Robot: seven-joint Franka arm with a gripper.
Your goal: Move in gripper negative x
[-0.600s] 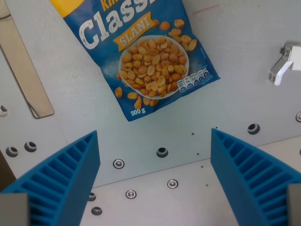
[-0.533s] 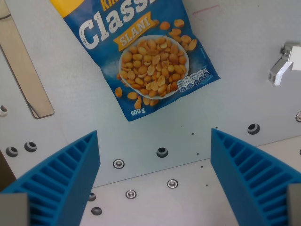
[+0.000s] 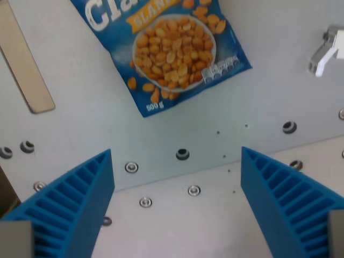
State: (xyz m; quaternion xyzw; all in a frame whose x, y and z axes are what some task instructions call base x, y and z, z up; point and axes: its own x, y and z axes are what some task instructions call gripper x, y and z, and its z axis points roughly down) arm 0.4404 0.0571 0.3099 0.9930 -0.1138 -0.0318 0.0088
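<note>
My gripper [image 3: 177, 177] is open, its two blue ribbed fingers [image 3: 70, 207] standing wide apart at the bottom of the wrist view with nothing between them. Beyond the fingertips a blue bag of salted peanuts [image 3: 172, 48] lies flat on the grey metal table [image 3: 258, 75], cut off by the top edge. The bag is apart from both fingers.
A flat beige strip [image 3: 24, 67] lies at the wrist view's left. A small white bracket [image 3: 327, 52] sits at the wrist view's right edge. Bolt holes and screw heads [image 3: 183, 155] dot the plate, and a seam between two plates runs under the fingers.
The whole scene has shifted upward in the picture by some forty pixels, so the camera has moved. The bag's lettering is now partly out of frame. The fingers keep the same opening.
</note>
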